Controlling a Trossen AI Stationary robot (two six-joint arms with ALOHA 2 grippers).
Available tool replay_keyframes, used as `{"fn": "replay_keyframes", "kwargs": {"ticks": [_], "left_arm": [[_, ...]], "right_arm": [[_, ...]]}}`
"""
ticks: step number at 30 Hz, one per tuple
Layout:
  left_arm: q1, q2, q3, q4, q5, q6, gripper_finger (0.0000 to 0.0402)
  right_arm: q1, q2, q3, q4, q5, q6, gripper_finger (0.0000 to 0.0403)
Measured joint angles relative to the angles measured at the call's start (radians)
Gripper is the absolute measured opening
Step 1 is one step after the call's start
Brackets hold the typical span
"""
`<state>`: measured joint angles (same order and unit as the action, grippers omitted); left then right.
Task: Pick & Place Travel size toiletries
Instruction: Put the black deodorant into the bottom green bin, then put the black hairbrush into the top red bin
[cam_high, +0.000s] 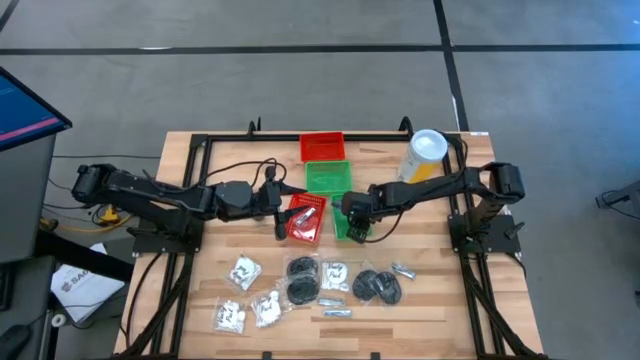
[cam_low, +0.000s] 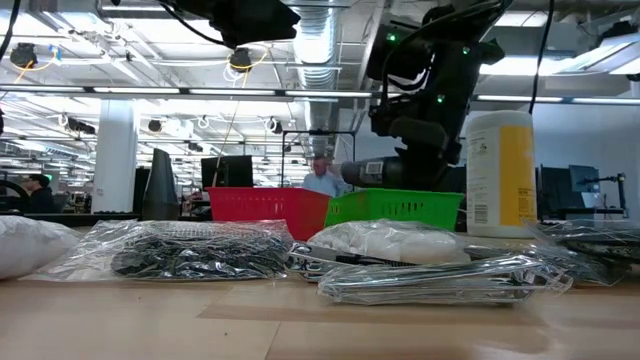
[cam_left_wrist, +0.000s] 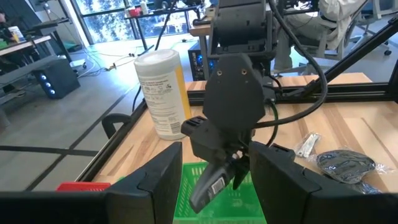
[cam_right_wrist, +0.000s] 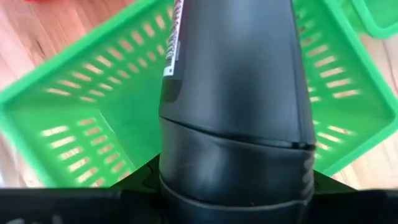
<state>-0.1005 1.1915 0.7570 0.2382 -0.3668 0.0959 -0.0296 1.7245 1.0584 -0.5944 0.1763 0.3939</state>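
Toiletries lie spread along the table's near edge, from 7 to 5 o'clock in the overhead view. Furthest left are clear packets with white contents (cam_high: 243, 269), with two more (cam_high: 229, 316) nearer the edge. Next come black discs (cam_high: 301, 268), then a slim silvery sachet (cam_high: 336, 313), more discs (cam_high: 379, 287), and a small silvery piece (cam_high: 402, 269) at the right end of the spread.

Left gripper (cam_high: 281, 203) sits left of centre, at about 9 o'clock from a red basket (cam_high: 305, 217) lying beside it. Its fingers (cam_left_wrist: 155, 180) stand spread, with nothing between them.

Centre of table: a second red basket (cam_high: 322, 146) at 12 o'clock, a green basket (cam_high: 327, 177) touching it on the near side.

Right gripper (cam_high: 352, 212) hangs over another green basket (cam_high: 347, 229), just right of the lower red basket. It is pinching a dark grey tube (cam_right_wrist: 233, 68) with a white label, held pointing down into the basket; the left wrist view shows the tube (cam_left_wrist: 210, 185) tilted between the fingers.

Yellow canister with white lid (cam_high: 425, 155) stands at 1 o'clock, near the table's right rail.
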Motion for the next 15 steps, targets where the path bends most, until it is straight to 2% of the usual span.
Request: {"fn": "replay_keyframes", "kwargs": {"ticks": [4,9,12,15], "left_arm": [[0.000,0.000,0.000,0.000,0.000,0.000,0.0177],[0.000,0.000,0.000,0.000,0.000,0.000,0.0177],[0.000,0.000,0.000,0.000,0.000,0.000,0.0177],[0.000,0.000,0.000,0.001,0.000,0.000,0.0177]], "right_arm": [[0.001,0.000,0.000,0.003,0.008,0.000,0.0166],[0.000,0.000,0.000,0.004,0.009,0.000,0.0236],[0.001,-0.001,0.000,0.009,0.009,0.000,0.0240],[0.001,-0.001,0.000,0.032,0.009,-0.005,0.0223]]}}
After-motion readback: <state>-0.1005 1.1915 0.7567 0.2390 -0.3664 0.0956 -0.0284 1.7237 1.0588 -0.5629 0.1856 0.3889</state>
